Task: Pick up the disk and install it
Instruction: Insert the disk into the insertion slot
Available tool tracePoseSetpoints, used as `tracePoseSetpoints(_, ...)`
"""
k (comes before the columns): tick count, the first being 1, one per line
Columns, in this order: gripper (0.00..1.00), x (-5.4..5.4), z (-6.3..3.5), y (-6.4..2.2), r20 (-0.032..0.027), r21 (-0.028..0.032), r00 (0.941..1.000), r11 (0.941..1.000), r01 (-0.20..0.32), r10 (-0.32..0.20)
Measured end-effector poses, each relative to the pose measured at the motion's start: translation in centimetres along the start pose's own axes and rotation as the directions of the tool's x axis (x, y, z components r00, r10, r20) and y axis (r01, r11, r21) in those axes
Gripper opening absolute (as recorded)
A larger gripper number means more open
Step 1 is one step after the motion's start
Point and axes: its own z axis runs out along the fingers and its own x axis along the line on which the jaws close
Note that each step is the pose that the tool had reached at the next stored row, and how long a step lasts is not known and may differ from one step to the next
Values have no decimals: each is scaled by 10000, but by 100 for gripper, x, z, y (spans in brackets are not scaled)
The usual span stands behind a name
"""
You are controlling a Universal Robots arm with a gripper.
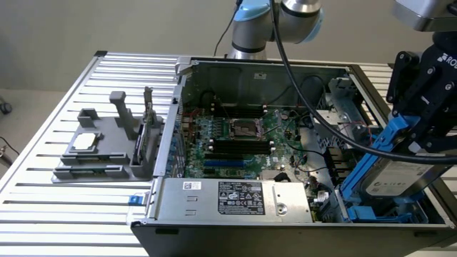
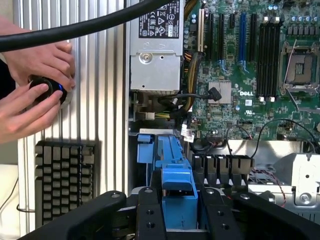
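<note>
The disk (image 1: 397,181), a silver drive with a white label in a blue carrier, hangs tilted at the exterior view's right, its lower end down inside the open computer case (image 1: 187,96). My gripper (image 1: 423,131) is shut on its upper end. In the wrist view the carrier's blue edge (image 2: 175,172) sits clamped between my black fingers (image 2: 150,212), and my gripper (image 2: 178,205) looks down toward the blue drive bay (image 2: 150,145). That bay's blue frame (image 1: 367,214) lies just under the disk at the case's front corner.
The motherboard (image 1: 236,136) fills the case floor, with the silver power supply box (image 1: 236,199) along its front. A grey tray (image 1: 93,155) holding a small chip stands on the slatted table at the exterior view's left. A person's hands (image 2: 35,85) rest on a black knob, with a keyboard (image 2: 62,177) nearby.
</note>
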Motion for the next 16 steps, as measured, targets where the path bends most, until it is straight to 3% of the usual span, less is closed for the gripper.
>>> tracePoseSetpoints(16, 33, -4, 101, -1, 4, 0, 10000, 10000, 0, 0)
